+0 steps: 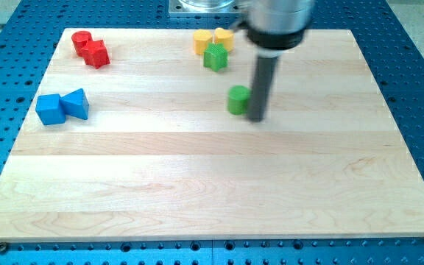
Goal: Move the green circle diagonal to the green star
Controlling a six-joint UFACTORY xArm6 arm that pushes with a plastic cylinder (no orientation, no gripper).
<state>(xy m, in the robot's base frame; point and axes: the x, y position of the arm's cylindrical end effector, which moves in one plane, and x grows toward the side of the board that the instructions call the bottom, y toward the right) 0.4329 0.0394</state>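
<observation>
Camera view, the only one, looks down on a pale wooden board (197,184) lying on a blue perforated table (418,44). The green circle (238,100) is a short, bright green cylinder standing upright a little right of the board's middle, in the far half. Its flat top faces up and its side is a shade darker. My tip (257,118) rests on the board just to the right of it, touching or almost touching its side; the dark rod rises straight from there to the grey arm housing at the far edge. There are no jaws on this rod, so nothing opens, closes or holds: it only presses against things from the side.

The green star (216,57) lies farther back and slightly left of the circle, clearly apart from it. Touching the star on its far side are two yellow blocks (212,40), shapes hard to tell. At the far left corner sit two red blocks (90,49), pressed together. On the left edge, nearer, a blue block (49,109) touches a blue triangular block (76,104).
</observation>
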